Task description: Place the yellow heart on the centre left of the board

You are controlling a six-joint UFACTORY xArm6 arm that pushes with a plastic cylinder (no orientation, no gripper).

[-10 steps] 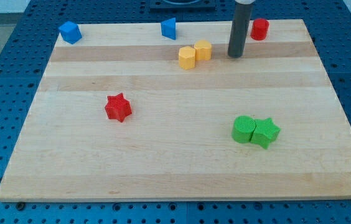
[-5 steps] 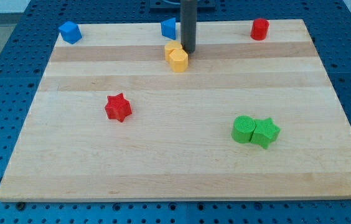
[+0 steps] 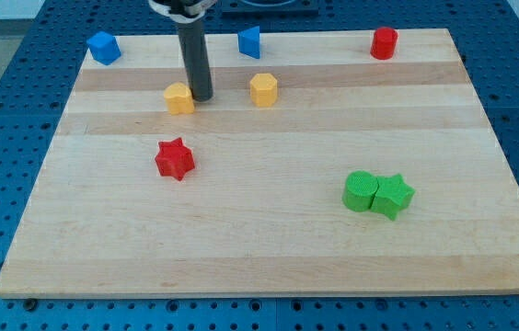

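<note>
Two yellow blocks lie in the upper part of the board. One yellow block (image 3: 178, 97), which looks like the heart, is at upper centre-left. My tip (image 3: 201, 96) touches its right side. The other yellow block (image 3: 263, 89), roughly hexagonal, lies apart to the right of my tip. The rod rises from the tip toward the view's top.
A red star (image 3: 175, 159) lies below the left yellow block. A blue block (image 3: 103, 47) sits at the top-left corner, a blue triangular block (image 3: 249, 41) at top centre, a red cylinder (image 3: 385, 42) at top right. A green round block (image 3: 360, 191) and green star (image 3: 393, 195) touch at lower right.
My tip swept left along the upper board, pushing one yellow block left. The two yellow blocks, together before, are now apart. The other blocks have not moved.
</note>
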